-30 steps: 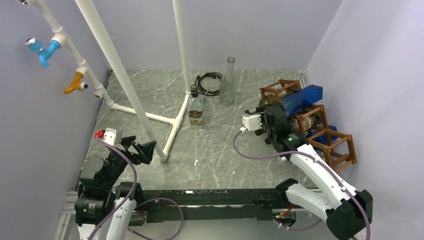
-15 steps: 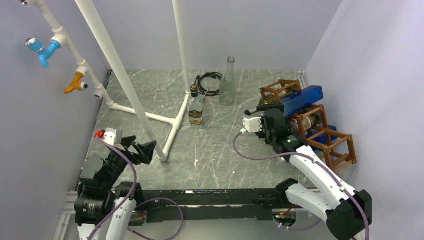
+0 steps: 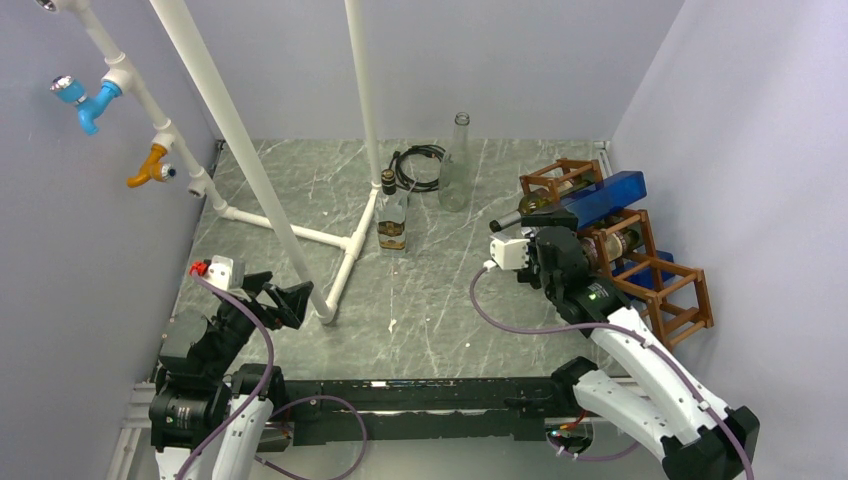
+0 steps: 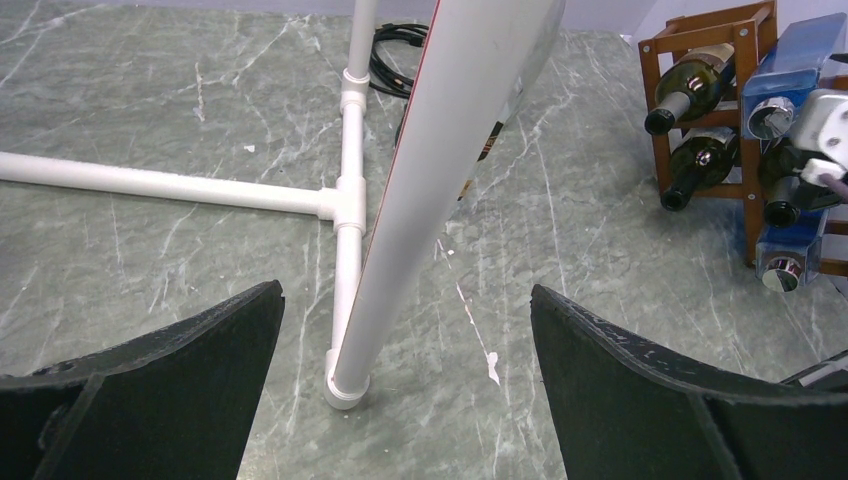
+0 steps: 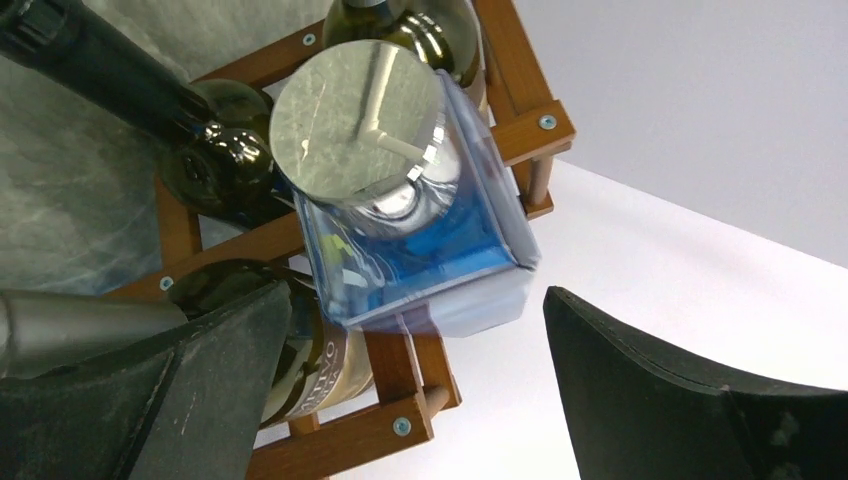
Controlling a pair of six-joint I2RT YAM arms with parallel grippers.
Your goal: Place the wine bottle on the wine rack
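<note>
Blue-glass wine bottle, top cam: lies on wine rack, R end effector just beside.
L wrist: L end effector wide, empty.
R wrist: jaws wide, bottle not held.
Est. glass heavy, slick, fragile; if re-seating, grip flat sides mid-body.

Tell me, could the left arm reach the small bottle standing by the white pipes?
Probably not straight on. The slanted white pipe stands between the open left gripper and the small bottle, so it would likely have to go around.
</note>
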